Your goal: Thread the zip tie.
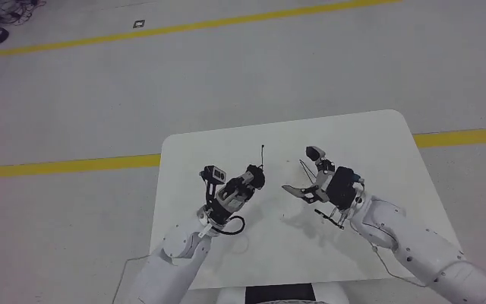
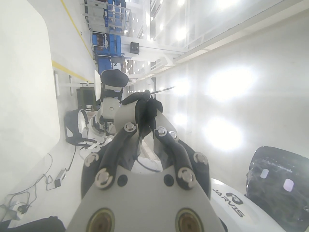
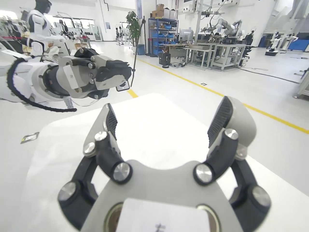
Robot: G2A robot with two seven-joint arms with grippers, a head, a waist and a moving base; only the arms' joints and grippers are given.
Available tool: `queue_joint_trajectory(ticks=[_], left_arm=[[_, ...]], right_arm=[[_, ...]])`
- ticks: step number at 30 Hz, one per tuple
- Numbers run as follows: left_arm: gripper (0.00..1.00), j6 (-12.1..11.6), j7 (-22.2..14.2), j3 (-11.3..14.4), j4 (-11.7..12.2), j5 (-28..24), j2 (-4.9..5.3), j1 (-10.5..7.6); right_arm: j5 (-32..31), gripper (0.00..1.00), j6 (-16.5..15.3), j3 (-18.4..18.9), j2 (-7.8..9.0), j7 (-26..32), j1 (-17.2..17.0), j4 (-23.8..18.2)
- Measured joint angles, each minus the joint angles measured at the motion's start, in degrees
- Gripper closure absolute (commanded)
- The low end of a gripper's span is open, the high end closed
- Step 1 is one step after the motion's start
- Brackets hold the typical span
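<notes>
Zip tie (image 3: 137, 49) pinched in left claw (image 3: 127, 73) (right claw (image 3: 169, 119) agape).

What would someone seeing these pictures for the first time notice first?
The left gripper, raised above the white table, is shut on a thin black zip tie that sticks up out of it. Across from it, the right gripper hangs open and empty over the table.

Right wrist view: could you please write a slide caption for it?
Open right gripper over the table; beyond it, the left gripper shut on a black zip tie.
</notes>
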Motion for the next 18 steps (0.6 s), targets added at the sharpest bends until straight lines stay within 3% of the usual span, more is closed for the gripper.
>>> queue_joint_trajectory(ticks=[4, 10, 14, 18], left_arm=[[1.00, 2.31, -3.10, 0.50, 0.86, -10.77, -0.37, -0.29], [1.00, 5.73, -6.32, 0.29, 1.54, -20.47, -0.63, -0.11], [1.00, 7.63, -8.20, 0.18, 1.84, -23.76, -0.71, 0.01], [1.00, 7.91, -8.82, 0.30, 2.12, -24.47, -0.84, 0.08]], right_arm=[[-9.36, 0.00, 2.75, -2.65, -1.13, -4.65, 0.92, 2.39], [-16.28, 0.00, 6.67, -5.61, -3.02, -12.95, 3.18, 6.38], [-17.80, 0.00, 9.05, -7.22, -4.38, -16.18, 4.61, 8.28], [-19.31, 0.00, 11.94, -8.66, -5.76, -16.90, 6.35, 9.46]])
